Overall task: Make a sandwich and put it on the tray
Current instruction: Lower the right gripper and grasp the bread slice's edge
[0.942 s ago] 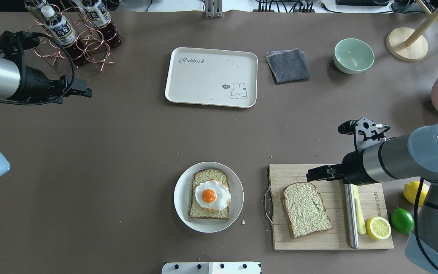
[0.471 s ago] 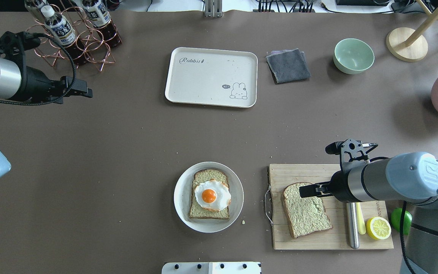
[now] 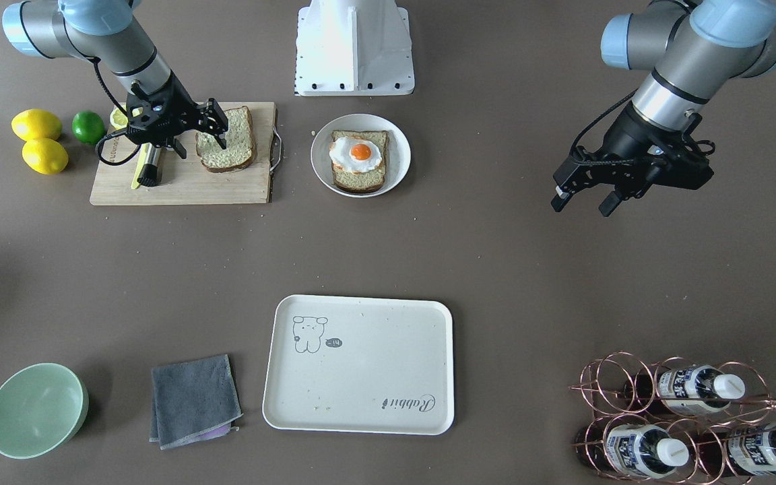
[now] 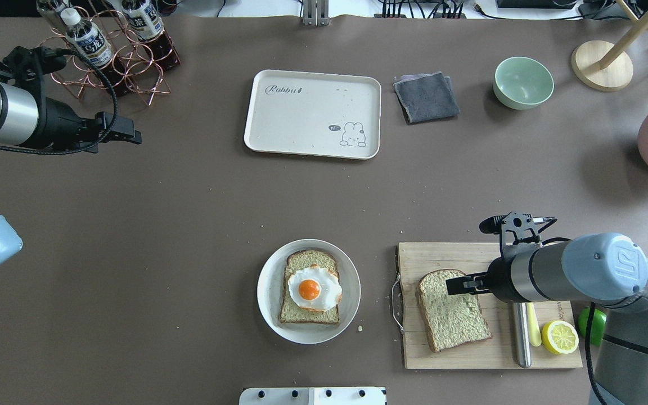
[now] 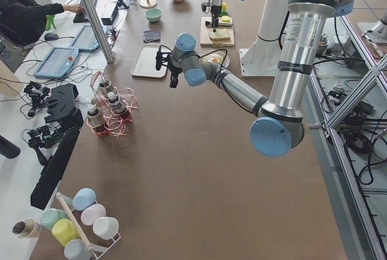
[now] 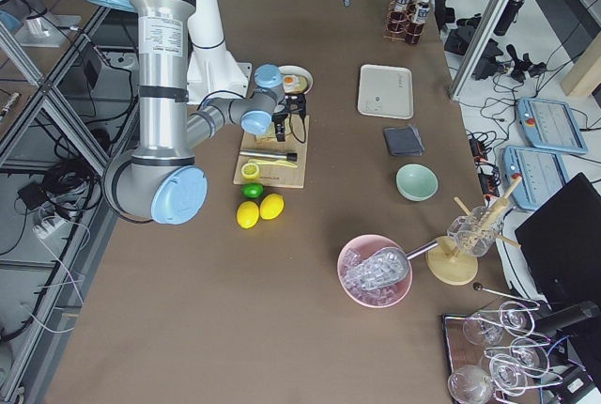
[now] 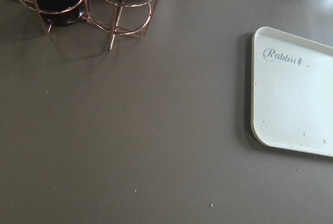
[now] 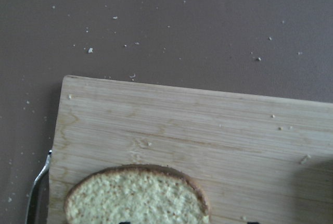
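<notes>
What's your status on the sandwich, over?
Right gripper open above loose bread slice on cutting board. Left gripper open, over bare table. Egg-topped slice on plate; tray bare but for crumbs. Nothing between board and plate.

Two bread slices (image 4: pixel 452 310), one egg (image 4: pixel 313 288), one tray (image 4: pixel 301 121), one plate (image 4: pixel 268 292), two bowls (image 4: pixel 523 82)

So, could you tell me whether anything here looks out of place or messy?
Only minor things: crumbs speckle the cream-white rectangular tray and the brown table near the wooden cutting board; the plain bread slice lies skewed on it.
</notes>
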`<state>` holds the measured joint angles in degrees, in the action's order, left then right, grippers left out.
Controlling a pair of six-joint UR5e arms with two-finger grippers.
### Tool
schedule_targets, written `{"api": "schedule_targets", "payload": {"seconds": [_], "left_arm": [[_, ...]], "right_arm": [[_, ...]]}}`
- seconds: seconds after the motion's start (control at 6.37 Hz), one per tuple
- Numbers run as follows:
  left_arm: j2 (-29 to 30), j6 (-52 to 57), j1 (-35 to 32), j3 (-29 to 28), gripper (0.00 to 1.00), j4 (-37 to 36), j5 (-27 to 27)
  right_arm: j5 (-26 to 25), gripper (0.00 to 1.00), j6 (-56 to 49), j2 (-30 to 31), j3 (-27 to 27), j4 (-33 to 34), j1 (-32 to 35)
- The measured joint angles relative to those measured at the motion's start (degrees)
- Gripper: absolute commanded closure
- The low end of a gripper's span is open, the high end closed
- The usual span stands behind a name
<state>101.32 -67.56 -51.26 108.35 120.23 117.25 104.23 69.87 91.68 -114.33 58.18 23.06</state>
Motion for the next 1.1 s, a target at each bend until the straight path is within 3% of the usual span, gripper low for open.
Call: {"api": "schedule_targets", "payload": {"seconds": [0.16,0.31,1.1], "left_arm": [[0.14,0.04,0.02,-0.1,0.03,0.0,0.02],[0.15,0.06,0.02,-0.13,0.03,0.0,0.04],[0.13,0.09,0.02,-0.3,0.03,0.0,0.0]], "right_arm": [[-0.35,0.46,0.0,-0.01,0.77,-0.83,-0.5],[-0.81,0.99,0.0,0.01,1.21,-1.31,-0.9],[-1.16,1.0,2.14,0.68,-0.09,-1.62,-0.11]]}}
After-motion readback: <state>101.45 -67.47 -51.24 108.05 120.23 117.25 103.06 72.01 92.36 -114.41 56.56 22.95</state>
